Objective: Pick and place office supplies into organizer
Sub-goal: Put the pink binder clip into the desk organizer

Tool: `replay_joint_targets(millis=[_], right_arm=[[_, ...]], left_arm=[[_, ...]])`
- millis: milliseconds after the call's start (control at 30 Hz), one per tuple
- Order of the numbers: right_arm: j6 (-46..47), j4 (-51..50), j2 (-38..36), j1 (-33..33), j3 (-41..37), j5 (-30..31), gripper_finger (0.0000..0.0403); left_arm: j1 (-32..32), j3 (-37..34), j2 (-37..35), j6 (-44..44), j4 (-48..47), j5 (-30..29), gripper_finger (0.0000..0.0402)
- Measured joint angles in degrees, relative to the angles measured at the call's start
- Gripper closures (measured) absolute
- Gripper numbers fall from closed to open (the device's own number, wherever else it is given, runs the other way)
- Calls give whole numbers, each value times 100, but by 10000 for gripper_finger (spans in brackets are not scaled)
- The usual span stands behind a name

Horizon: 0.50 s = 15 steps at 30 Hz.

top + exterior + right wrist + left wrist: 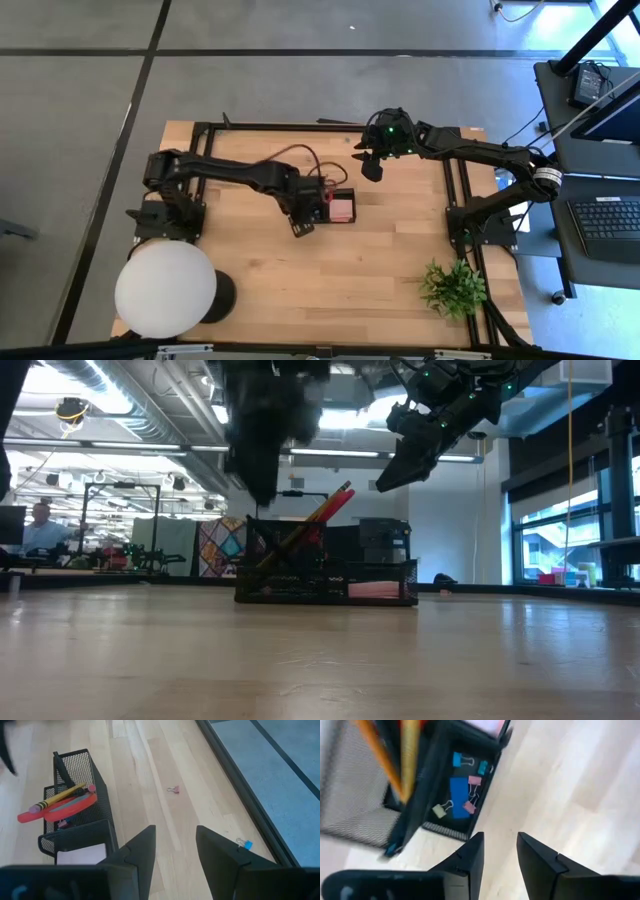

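Note:
The black mesh organizer [322, 192] stands mid-table. It holds red-handled scissors [60, 810], yellow pencils [410, 755], a pink sticky-note block [343, 209], and several small binder clips [462, 795] in one compartment. My left gripper [500, 855] hangs open and empty just above the organizer's near side [300, 226], pointing steeply down. My right gripper [175, 845] is also open and empty, raised beyond the organizer's far right corner [368, 168]. A pink clip [173, 789] and a blue clip [245, 843] lie on the bare wood toward the table's far edge.
A large white round lamp [165, 288] fills the near left corner, and a green plant [452, 287] stands at the near right. Bare wood lies between them, in front of the organizer. A black frame rail [455, 180] runs along the right edge. A person [40, 525] sits far behind the table.

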Motion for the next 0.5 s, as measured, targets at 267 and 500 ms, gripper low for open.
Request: replay_joint_targets(millis=[267, 500], right_arm=[[0, 0, 0, -1, 0, 0, 257], [-1, 26, 0, -2, 0, 0, 257]], left_arm=[[-2, 238, -1148, -80, -237, -1347, 301], [172, 240, -1723, -494, -229, -3664, 290]])
